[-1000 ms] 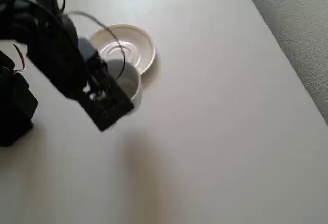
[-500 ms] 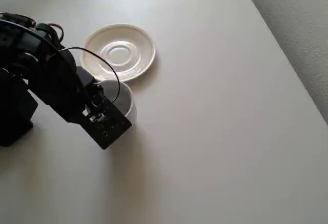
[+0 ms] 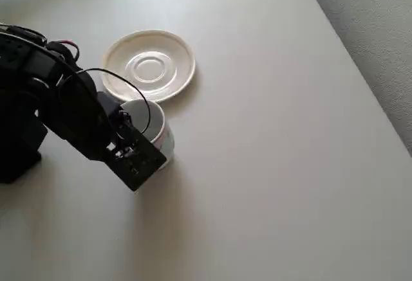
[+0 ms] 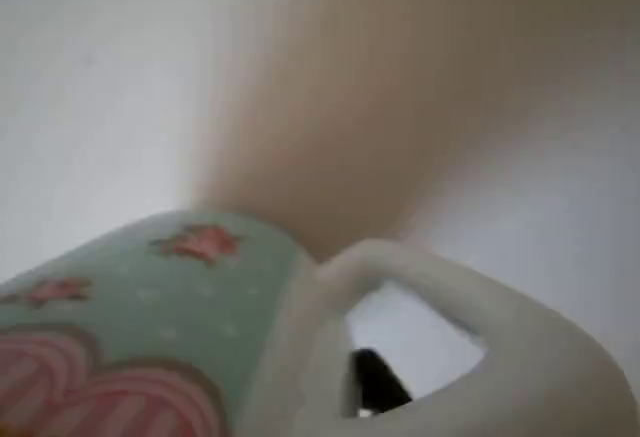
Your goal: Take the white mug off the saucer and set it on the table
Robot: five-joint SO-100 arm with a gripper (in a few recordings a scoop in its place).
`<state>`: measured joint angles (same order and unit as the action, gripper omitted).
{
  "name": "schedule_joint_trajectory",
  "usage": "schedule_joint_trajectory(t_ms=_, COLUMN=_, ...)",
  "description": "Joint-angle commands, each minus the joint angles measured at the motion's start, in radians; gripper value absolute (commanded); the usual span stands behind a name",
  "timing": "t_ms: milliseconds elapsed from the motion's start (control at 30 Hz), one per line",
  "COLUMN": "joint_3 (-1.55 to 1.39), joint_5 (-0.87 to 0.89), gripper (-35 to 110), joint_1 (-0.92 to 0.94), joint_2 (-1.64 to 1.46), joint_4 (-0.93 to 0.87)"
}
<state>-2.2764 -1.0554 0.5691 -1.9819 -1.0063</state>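
In the overhead view the white mug [image 3: 153, 126] stands upright on the tabletop [image 3: 277, 165], just below the saucer [image 3: 149, 65] and clear of it; whether its rim touches the saucer's edge I cannot tell, but the two are very close. The saucer lies bare, its centre ring showing. The black arm [image 3: 58, 110] reaches in from the left of the picture, and its end effector [image 3: 132, 141] sits over the left and lower side of the mug, covering part of the mouth. A thin black cable [image 3: 122, 81] loops from the arm across the saucer's lower edge and over the mug's opening. Whether the fingers are clamped on the mug or apart from it cannot be told here, since the arm's body hides them.

In the wrist view the mug [image 4: 150, 337] lies very close to the lens, blurred, with pale teal on its side and pink printed marks. Its loop handle [image 4: 470, 327] arches to the right, and a small dark part shows through the loop. Grey carpet [image 3: 380, 30] runs past the tabletop's straight edge at upper right in the overhead view.
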Motion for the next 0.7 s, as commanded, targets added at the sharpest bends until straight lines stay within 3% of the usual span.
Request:
schedule_joint_trajectory(t_ms=0, joint_3=-0.012, joint_5=0.002, gripper=-2, joint_1=0.012, joint_2=0.049, joint_4=0.043)
schedule_joint_trajectory(t_ms=467, joint_3=-0.012, joint_5=0.011, gripper=-1, joint_1=0.006, joint_2=0.121, joint_4=0.069)
schedule_joint_trajectory(t_ms=667, joint_3=-0.012, joint_5=0.014, gripper=25, joint_1=0.008, joint_2=0.126, joint_4=0.048)
